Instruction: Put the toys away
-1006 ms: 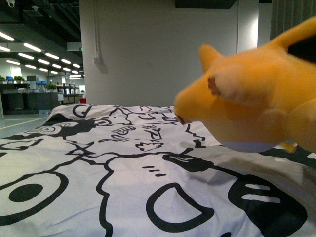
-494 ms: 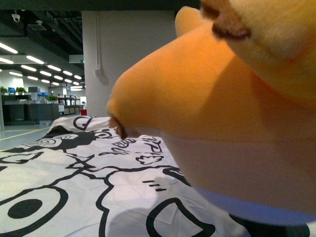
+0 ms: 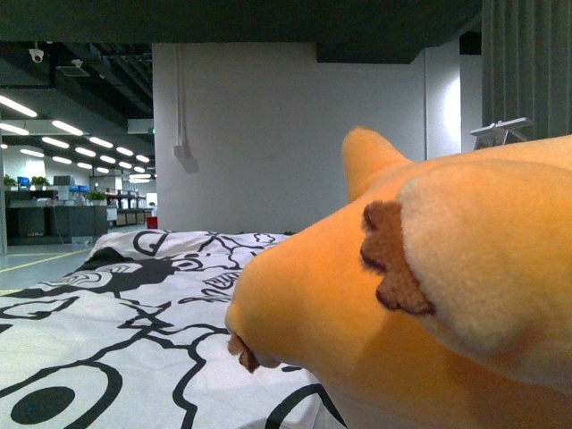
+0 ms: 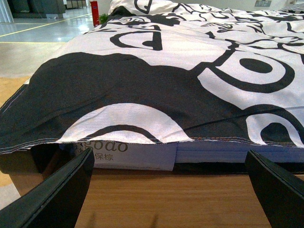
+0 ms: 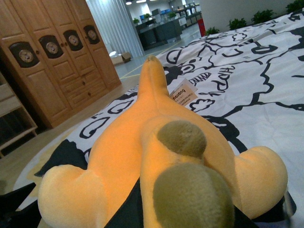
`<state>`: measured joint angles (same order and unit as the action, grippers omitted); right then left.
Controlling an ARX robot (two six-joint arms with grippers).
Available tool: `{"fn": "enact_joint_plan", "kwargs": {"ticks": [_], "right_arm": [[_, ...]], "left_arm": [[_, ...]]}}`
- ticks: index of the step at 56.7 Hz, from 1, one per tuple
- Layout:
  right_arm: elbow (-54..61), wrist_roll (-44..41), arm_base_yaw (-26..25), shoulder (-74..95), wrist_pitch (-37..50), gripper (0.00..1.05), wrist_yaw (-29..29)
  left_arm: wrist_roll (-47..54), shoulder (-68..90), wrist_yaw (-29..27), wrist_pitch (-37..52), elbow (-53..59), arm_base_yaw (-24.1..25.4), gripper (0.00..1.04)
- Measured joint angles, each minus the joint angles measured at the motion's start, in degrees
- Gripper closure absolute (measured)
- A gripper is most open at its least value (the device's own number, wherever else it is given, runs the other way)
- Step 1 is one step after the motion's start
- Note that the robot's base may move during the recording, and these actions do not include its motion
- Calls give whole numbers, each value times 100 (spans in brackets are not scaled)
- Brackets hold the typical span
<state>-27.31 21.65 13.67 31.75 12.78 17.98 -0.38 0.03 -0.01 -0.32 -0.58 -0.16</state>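
Observation:
The plush toy (image 3: 420, 322), yellow-orange with a brown patch, fills the lower right of the front view, close to the camera and above the bed. In the right wrist view the same plush toy (image 5: 156, 156) stretches away over the bedcover, its paper tag (image 5: 183, 95) near the far end. My right gripper (image 5: 175, 206) is shut on it, with only black bits of the fingers showing under the fabric. My left gripper (image 4: 173, 190) is open and holds nothing. It hovers over the wooden bed frame (image 4: 166, 199), facing the mattress side.
The bed's black-and-white cartoon cover (image 3: 107, 322) hangs over the mattress edge (image 4: 142, 118). A wooden wardrobe (image 5: 52, 61) and a low shelf (image 5: 14, 118) stand beside the bed, with a curtain (image 5: 114, 23) further on. A white wall (image 3: 295, 134) rises behind the bed.
The plush toy swung in from the right, loomed large across the top of the front view, and now sits lower at the bottom right.

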Motion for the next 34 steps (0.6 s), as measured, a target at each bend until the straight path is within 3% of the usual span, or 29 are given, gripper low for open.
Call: {"fn": "enact_joint_plan", "kwargs": {"ticks": [1, 6, 9, 13, 17, 34], "right_arm": [[0, -2, 11, 2, -11, 91, -11], [-81, -682, 448, -107, -789, 91, -1709], [83, -1239, 459, -240, -962, 91, -2704], [358, -1626, 315, -409, -944, 91, -3276], [638, -1847, 98, -586, -890, 91, -3324], [1467, -2076, -496, -1266, -651, 91, -2614]], "left_arm": [[0, 0, 0, 0, 0, 0, 6], [0, 0, 0, 0, 0, 0, 6], [0, 0, -2, 0, 0, 0, 6], [0, 0, -2, 0, 0, 0, 6], [0, 0, 0, 0, -2, 0, 6], [0, 0, 0, -2, -2, 0, 6]]}}
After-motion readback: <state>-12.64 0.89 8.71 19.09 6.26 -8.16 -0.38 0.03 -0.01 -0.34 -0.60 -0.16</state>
